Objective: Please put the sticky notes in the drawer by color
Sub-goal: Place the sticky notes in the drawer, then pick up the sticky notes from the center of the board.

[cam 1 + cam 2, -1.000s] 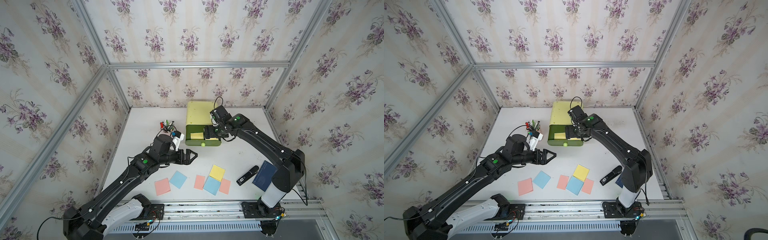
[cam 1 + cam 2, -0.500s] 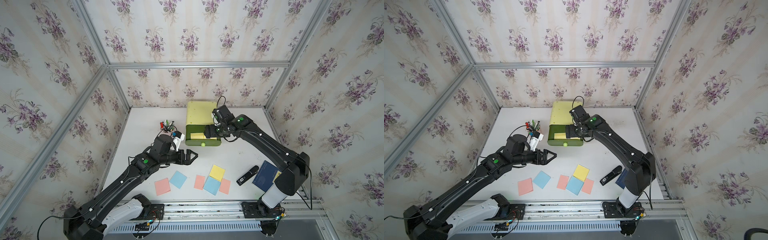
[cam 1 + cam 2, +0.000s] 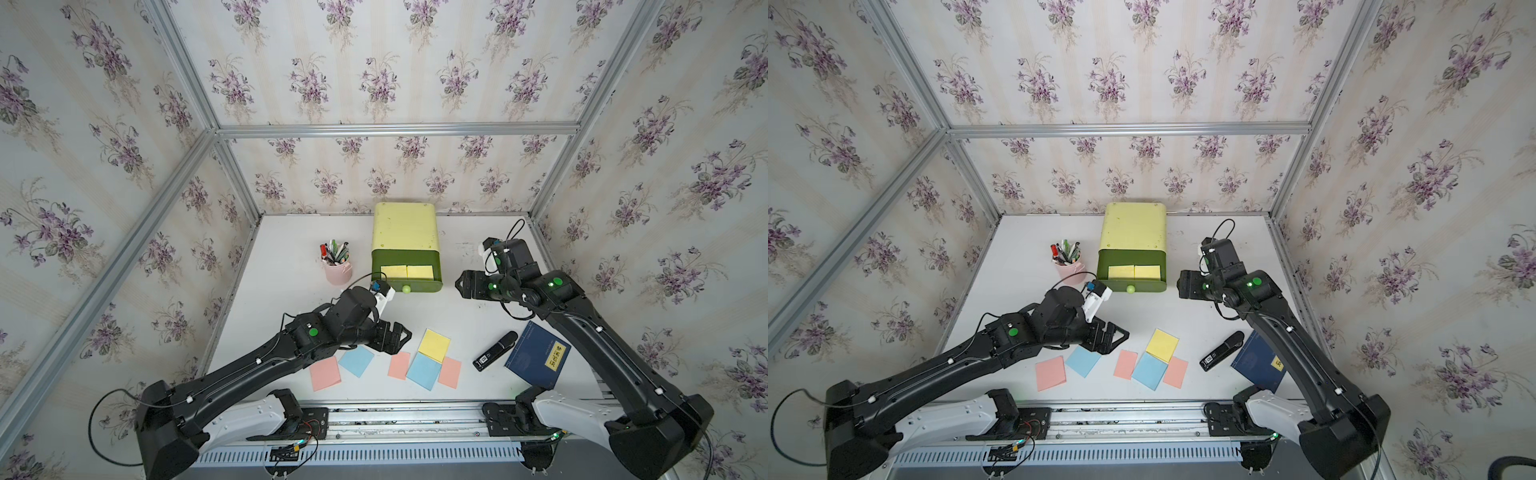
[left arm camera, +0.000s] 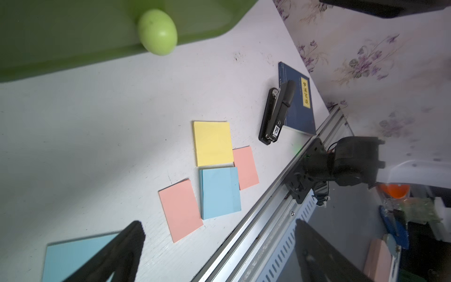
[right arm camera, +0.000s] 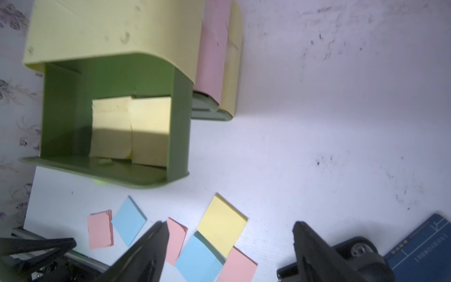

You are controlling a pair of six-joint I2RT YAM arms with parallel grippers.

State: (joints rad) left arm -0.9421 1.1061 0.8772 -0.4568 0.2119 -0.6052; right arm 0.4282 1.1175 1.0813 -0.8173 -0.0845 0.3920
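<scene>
Both arms are out over the white table [image 3: 291,257]. The left gripper [image 3: 397,338] hangs well above the table near the row of sticky notes, jaws spread wide with nothing between them. Its wrist view shows one black fingertip [image 4: 127,244] in front of a light blue note [image 4: 73,254]. The right gripper [image 3: 459,286] sits just right of the green drawer chest [image 3: 405,232], apart from it, jaws also wide and empty.

The chest's top drawer [image 5: 179,127] is pulled out (round knob [image 3: 406,288] facing the robot), and two pale yellow notes [image 5: 109,127] lie side by side inside.

Six notes are on the table. At the left end is a pink note [image 3: 325,372], with that light blue one just beside it. Then comes a cluster:
- a second pink note [image 3: 399,365];
- a yellow note [image 3: 434,345] edge to edge with a second blue note [image 3: 424,370];
- a third pink note [image 3: 450,372] against that blue one.

A black stapler [image 3: 495,351] and a dark blue book [image 3: 537,360] lie to the right, and a pink pen cup [image 3: 338,273] stands left of the chest.
</scene>
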